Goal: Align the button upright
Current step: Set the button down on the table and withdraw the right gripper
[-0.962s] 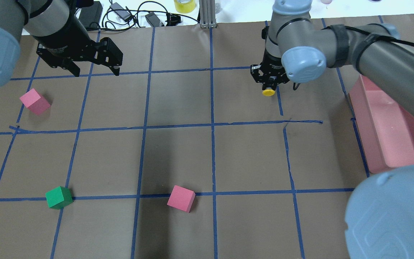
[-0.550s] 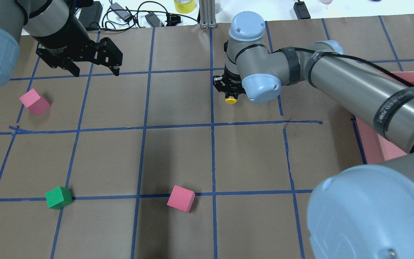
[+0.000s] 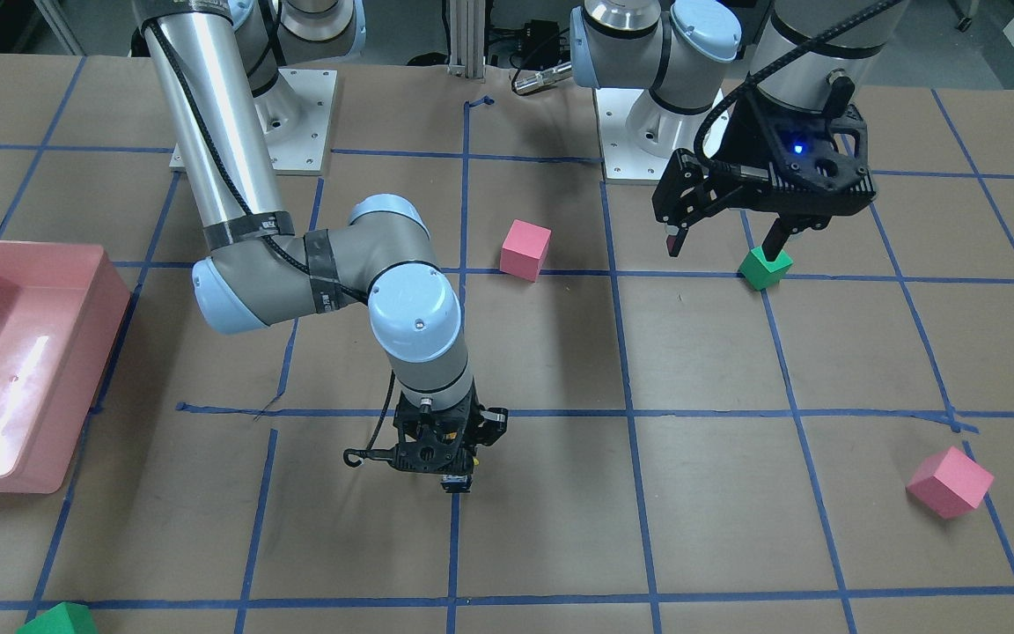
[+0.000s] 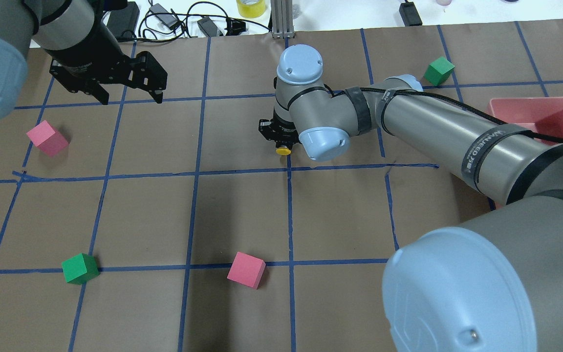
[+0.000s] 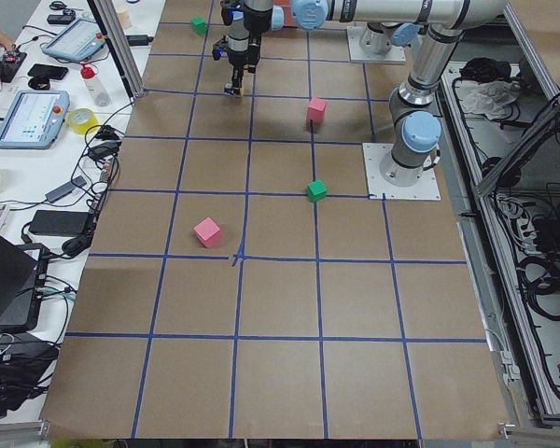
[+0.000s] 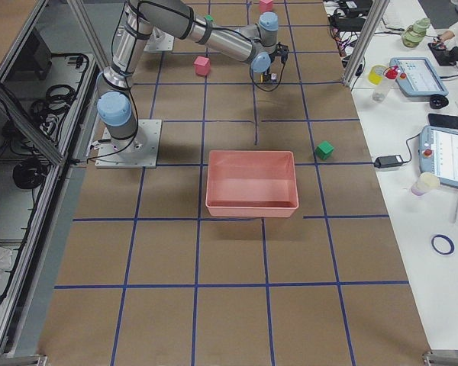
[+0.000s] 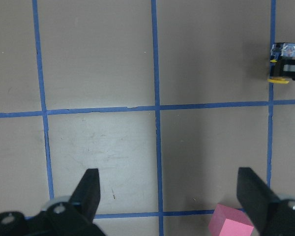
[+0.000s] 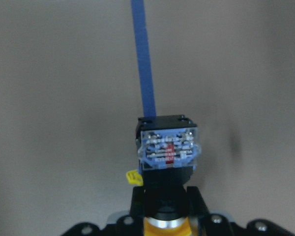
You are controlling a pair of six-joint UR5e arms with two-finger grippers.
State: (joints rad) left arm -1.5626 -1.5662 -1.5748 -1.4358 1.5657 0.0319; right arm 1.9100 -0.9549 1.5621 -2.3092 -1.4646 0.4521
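My right gripper [image 4: 277, 139] points down over the middle of the table and is shut on the button [image 4: 283, 150]. The button's yellow cap sticks out toward the robot. In the right wrist view its grey-white contact block [image 8: 168, 147] points away from the cap [image 8: 166, 229], just over a blue tape line. It also shows low at the paper in the front view [image 3: 457, 482] and in the left wrist view [image 7: 283, 64]. I cannot tell if it touches the table. My left gripper [image 4: 129, 97] hangs open and empty at the far left, with its fingers [image 7: 90, 191] spread wide.
Pink cubes lie at the left [image 4: 47, 138] and front middle [image 4: 246, 270]. Green cubes lie at the front left [image 4: 80, 268] and far right [image 4: 439, 70]. A pink bin [image 4: 550, 117] stands at the right edge. Cables and tape rolls lie beyond the far edge.
My right arm has swung left and slightly nearer with the button held in its gripper, from the right half to the centre line. The left arm has not moved.
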